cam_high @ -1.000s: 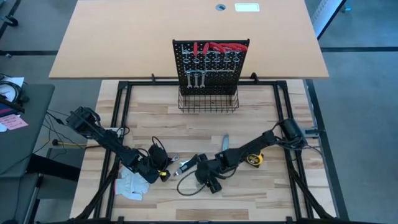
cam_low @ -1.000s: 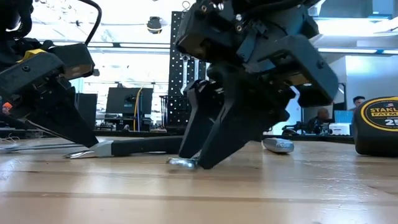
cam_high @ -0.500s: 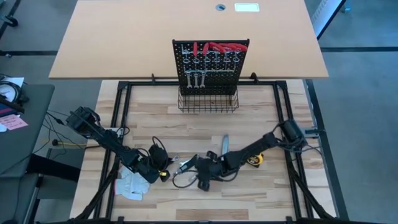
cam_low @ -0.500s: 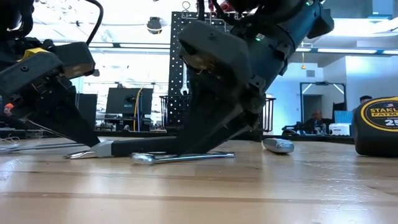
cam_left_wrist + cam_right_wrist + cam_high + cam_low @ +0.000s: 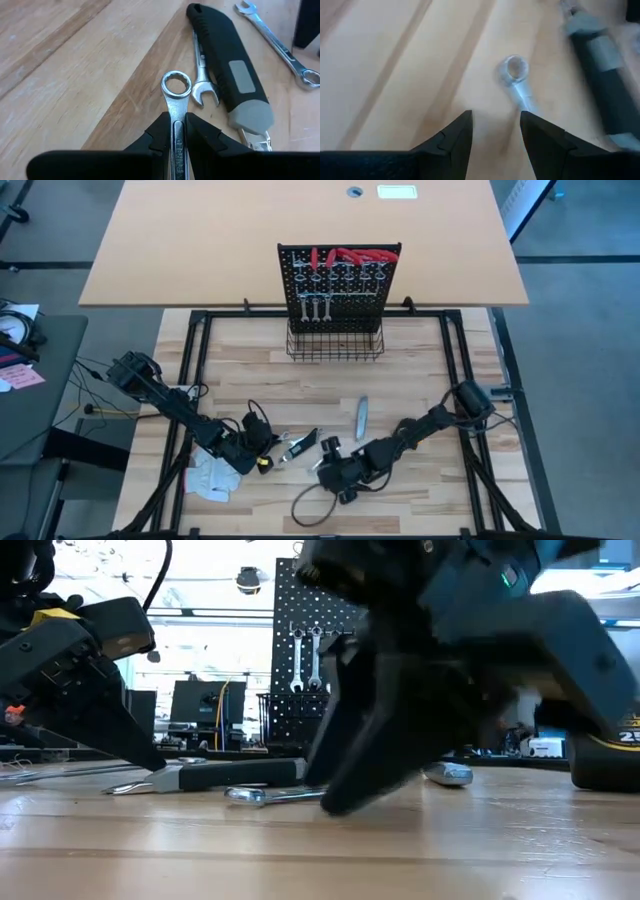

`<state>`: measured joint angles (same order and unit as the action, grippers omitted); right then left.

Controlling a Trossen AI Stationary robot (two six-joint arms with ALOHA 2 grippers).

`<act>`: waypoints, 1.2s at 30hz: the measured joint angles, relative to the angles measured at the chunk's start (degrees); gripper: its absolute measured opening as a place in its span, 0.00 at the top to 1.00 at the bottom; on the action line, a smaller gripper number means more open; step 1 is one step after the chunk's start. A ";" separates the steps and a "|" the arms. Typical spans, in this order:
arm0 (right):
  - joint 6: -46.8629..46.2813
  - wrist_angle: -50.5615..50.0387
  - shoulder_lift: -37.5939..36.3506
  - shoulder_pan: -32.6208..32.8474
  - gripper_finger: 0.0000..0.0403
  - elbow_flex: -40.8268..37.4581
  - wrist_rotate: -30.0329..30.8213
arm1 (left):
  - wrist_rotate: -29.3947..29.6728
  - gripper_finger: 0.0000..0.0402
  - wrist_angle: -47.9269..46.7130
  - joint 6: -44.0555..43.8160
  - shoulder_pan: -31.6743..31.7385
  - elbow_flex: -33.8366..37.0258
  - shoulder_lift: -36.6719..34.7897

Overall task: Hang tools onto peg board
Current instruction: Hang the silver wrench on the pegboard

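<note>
The peg board (image 5: 340, 272) stands upright at the table's far side with red-handled tools and wrenches hung on it, above its wire basket (image 5: 337, 345). My left gripper (image 5: 268, 450) is low at the near left, shut on a silver wrench (image 5: 176, 85). A second wrench (image 5: 202, 92) and a black-handled tool (image 5: 225, 55) lie just beyond it. My right gripper (image 5: 495, 122) is open and empty over the table, with a loose wrench (image 5: 514, 67) lying flat ahead of its fingers. A grey utility knife (image 5: 361, 418) lies mid-table. The tape measure (image 5: 612, 755) stands at the right. My left gripper pinches the wrench's shaft (image 5: 178, 131) between its two fingers, which lie along the shaft. The ring end (image 5: 176, 84) sticks out past the fingertips, low over the wood. I cannot tell whether it rests on the table.
White gloves (image 5: 210, 477) lie at the near left beside the left arm. A loose black cable (image 5: 310, 505) loops over the near table by the right arm. A larger tan table (image 5: 300, 230) stands behind the peg board.
My right gripper has drawn back toward the table's near edge, away from the loose wrench. That wrench, which was at its fingertips a second ago, has turned about and slid a little toward the left, and now lies flat and free.
</note>
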<state>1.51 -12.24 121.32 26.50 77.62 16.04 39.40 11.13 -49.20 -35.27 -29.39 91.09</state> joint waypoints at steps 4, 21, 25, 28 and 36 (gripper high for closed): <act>-0.23 0.68 -0.08 -3.31 0.56 -0.44 -2.81 | 0.07 0.89 0.45 2.25 0.69 -0.02 0.00; -5.65 18.17 -0.40 -8.42 0.65 -12.75 -9.25 | -1.90 0.64 2.05 12.71 7.93 -0.02 -0.02; -8.09 20.16 -0.42 -7.68 0.77 -14.56 -4.92 | -1.95 0.57 2.10 13.32 8.44 -0.02 -0.07; -10.03 20.61 -0.46 -7.69 0.86 -15.36 -4.10 | -1.98 0.56 1.96 15.24 8.02 -0.13 -0.85; -18.56 22.40 -0.94 -6.09 0.93 -15.93 -2.38 | 2.86 0.57 2.36 27.96 4.35 -3.58 -2.98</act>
<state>-17.05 10.16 120.38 20.41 61.69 13.66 42.26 13.49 -21.24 -30.92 -32.97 88.11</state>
